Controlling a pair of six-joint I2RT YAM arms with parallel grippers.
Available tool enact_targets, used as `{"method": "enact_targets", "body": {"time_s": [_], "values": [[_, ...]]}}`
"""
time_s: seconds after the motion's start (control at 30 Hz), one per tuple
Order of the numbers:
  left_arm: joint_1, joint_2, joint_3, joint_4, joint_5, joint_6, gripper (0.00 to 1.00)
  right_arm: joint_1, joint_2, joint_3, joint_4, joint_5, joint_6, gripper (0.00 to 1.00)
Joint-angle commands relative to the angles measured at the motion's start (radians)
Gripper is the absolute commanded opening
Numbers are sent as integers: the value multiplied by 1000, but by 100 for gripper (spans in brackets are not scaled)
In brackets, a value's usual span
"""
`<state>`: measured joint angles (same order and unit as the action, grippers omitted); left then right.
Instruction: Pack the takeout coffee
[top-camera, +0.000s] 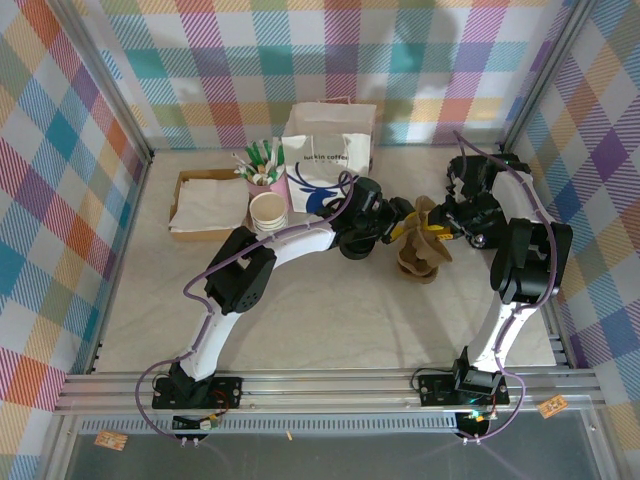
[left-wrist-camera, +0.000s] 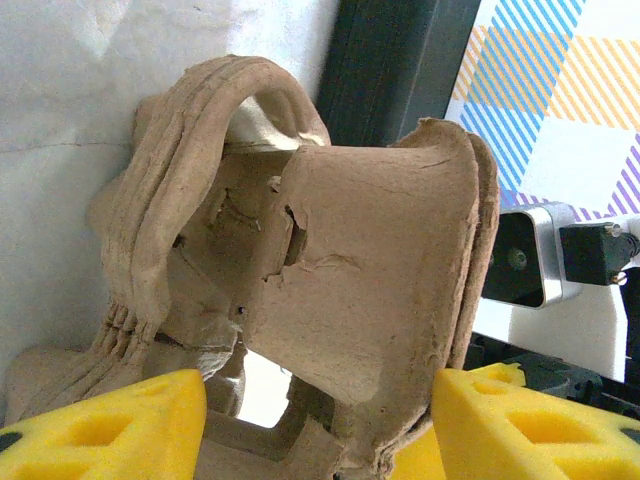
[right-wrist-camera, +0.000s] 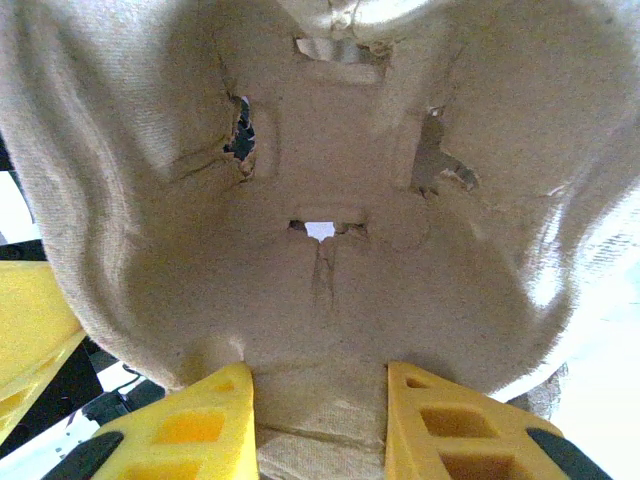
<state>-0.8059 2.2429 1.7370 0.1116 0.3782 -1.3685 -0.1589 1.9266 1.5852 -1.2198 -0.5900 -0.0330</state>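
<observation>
I see two robot arms reaching toward the middle of the pale table (top-camera: 330, 330). Between them they hold up a brown, bumpy cardboard cup carrier (top-camera: 420, 245). The right gripper (right-wrist-camera: 318, 368) has its two yellow fingers close together. They pinch the bottom edge of the brown carrier (right-wrist-camera: 320, 150) between them. The left gripper (left-wrist-camera: 315, 378) has its yellow fingers far apart, one on each side of the carrier (left-wrist-camera: 370, 270). The finger on the right side of that picture touches the carrier's edge. I cannot tell if this gripper is squeezing it. Behind the left gripper (top-camera: 400, 230) stands a white paper bag with a blue logo (top-camera: 328, 150). Beside the bag are a pink cup full of green and white sticks (top-camera: 265, 180), a stack of cream paper cups (top-camera: 268, 210) and a flat cardboard tray of white napkins (top-camera: 205, 200). I cannot tell where the takeout coffee cup is, or how near it is to either gripper.
</observation>
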Motion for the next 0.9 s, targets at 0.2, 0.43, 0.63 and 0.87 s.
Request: {"method": "enact_targets", "body": {"time_s": [0.2,0.43,0.63,0.87], "values": [[-16,4,-45,37,28,-7,61,-9,-50,-19,7,-66,18,29],[-23,14,-54,44,25,-8,61,-11,-62,-25,9,-72,21,29],[-23,14,-54,44,22,-6,61,-12,-64,-25,7,-74,16,29],[-27,23,-56,34,18,0,61,-13,-68,-21,13,-90,21,28]]}}
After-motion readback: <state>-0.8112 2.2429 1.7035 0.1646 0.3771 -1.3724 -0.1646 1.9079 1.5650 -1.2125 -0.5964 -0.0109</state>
